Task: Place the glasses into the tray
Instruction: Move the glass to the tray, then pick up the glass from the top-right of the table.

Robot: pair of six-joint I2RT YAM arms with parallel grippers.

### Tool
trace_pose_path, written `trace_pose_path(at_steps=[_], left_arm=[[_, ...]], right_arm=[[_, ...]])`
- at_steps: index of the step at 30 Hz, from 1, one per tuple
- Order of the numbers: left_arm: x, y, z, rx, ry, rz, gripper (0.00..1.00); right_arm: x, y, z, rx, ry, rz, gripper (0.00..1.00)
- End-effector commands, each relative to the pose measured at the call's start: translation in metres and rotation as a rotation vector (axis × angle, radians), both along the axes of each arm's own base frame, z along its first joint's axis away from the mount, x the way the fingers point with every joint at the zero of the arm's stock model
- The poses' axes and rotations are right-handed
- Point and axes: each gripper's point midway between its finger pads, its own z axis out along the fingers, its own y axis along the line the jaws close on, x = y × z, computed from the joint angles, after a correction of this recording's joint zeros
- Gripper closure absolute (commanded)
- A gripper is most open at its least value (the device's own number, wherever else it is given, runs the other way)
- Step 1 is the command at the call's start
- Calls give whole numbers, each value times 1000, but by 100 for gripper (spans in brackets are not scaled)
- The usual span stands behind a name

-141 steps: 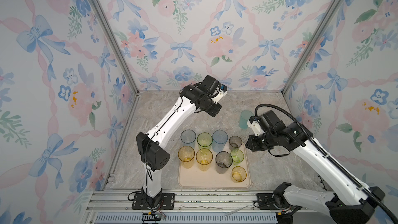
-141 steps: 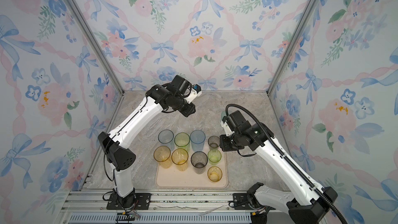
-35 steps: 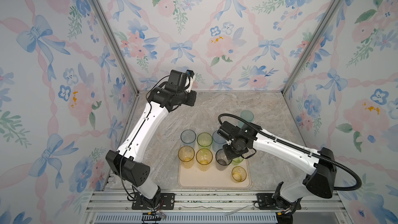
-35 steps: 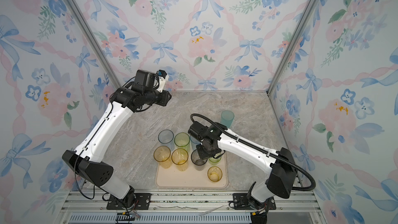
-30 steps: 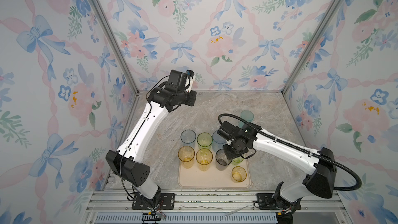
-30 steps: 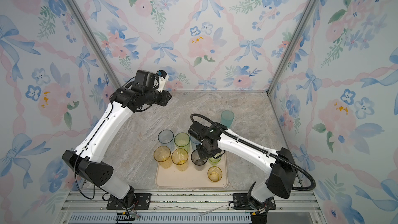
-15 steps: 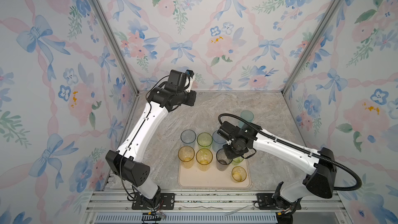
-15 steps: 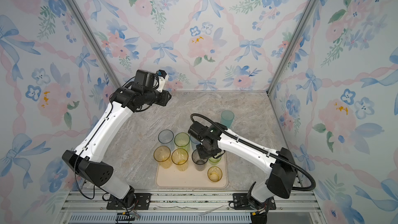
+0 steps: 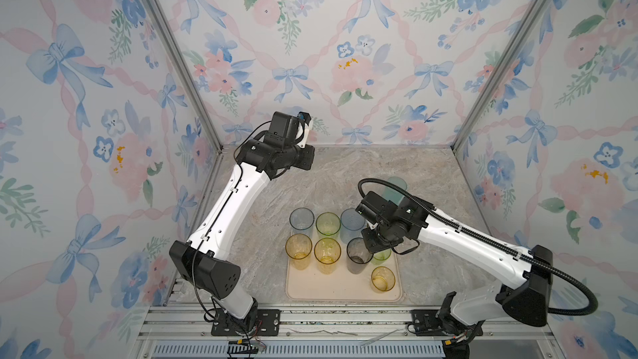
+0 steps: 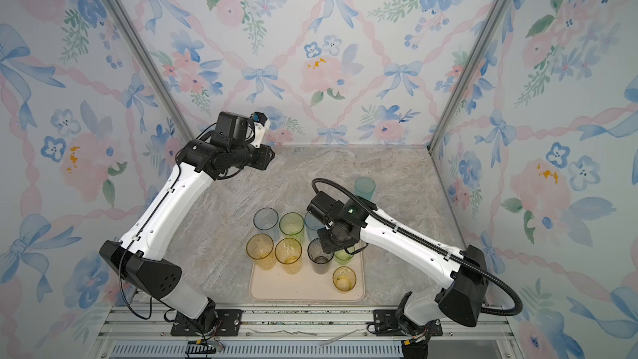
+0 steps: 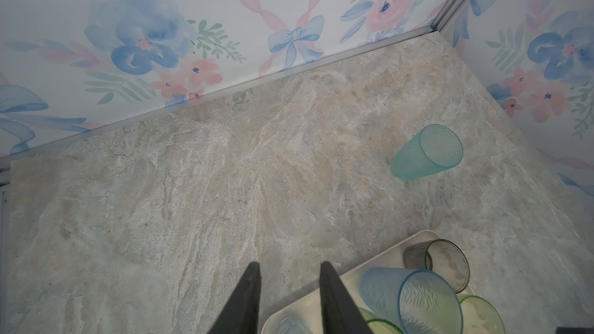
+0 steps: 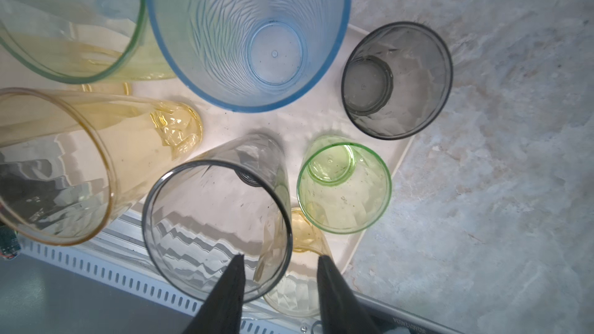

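While the right gripper [image 12: 279, 257] hangs over the tray [image 9: 341, 291], its two dark wedge-shaped fingers [image 12: 225, 293] stand apart. One is inside and one outside the thin rim of a tall smoky-grey glass [image 12: 218, 226] with faceted walls, and neither looks pressed against it. That glass stands upright on the smooth cream tray, a flat rectangle with rounded corners and a low lip. Crowded around it are a tall blue glass [image 12: 250, 36] with fine ribbed lines, a squat grey glass [image 12: 397, 80], a squat green glass [image 12: 344, 187] and two tall yellow glasses [image 9: 299, 250]. One teal glass [image 11: 427, 152], dotted with tiny dimples, stands alone on the marbled stone-look table [image 11: 225, 187], well apart from the tray. The left gripper [image 11: 289, 263] is raised near the back, its tapered black fingers parted and holding nothing.
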Motion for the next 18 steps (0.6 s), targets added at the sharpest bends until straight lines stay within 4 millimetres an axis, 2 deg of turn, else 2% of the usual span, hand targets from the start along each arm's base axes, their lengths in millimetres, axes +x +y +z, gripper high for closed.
trace_pose_path(at_steps=[1,4,6,10,14,18], left_arm=[[-3,4,4,3,-21,-13,66],[-2,1,0,-1,-15,-20,66],[-1,-3,-7,-14,0,-32,66],[4,-10,-26,-29,31,-30,66],[12,-19,-45,15,51,-36,67],[19,-26,-63,47,76,-54,66]], right_arm=[[12,-8,38,87,-85,-50,58],[29,-32,67,137,-152,-115,58],[45,-55,84,164,-189,-185,58],[78,-104,105,138,-248,-309,58],[121,-140,107,76,-261,-404,58],[171,-161,91,-2,-233,-452,62]])
